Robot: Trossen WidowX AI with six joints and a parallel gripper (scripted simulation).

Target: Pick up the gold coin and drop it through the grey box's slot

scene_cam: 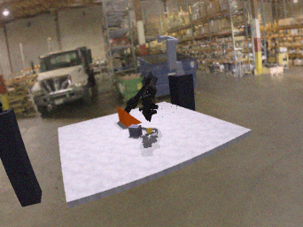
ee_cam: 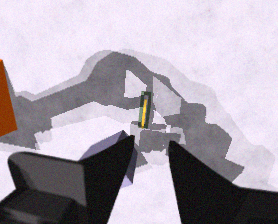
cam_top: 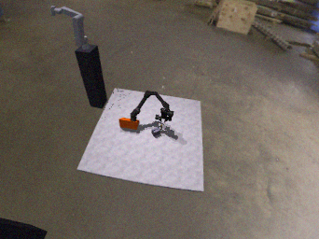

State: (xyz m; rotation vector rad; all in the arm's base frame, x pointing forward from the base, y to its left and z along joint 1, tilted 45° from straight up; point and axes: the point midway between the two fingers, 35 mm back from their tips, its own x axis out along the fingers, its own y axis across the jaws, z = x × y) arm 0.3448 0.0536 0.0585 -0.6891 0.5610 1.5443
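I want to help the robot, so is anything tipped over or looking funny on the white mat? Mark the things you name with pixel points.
Nothing looks tipped or spilled. The gold coin [scene_cam: 149, 130] [ee_cam: 145, 113] stands on edge in its green holder [ee_cam: 148, 95], and the grey box [scene_cam: 135, 131] sits beside it.

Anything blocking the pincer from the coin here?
Nothing visible does. In the wrist view, the coin shows in its holder ahead of the open pincer; the box sits off to one side.

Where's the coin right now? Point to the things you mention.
Wrist view: the gold coin [scene_cam: 150, 130] [ee_cam: 145, 113] is on edge in its green holder [ee_cam: 146, 93], ahead of the open pincer's [ee_cam: 151, 141] fingertips; exterior view: right of the grey box [scene_cam: 135, 131].
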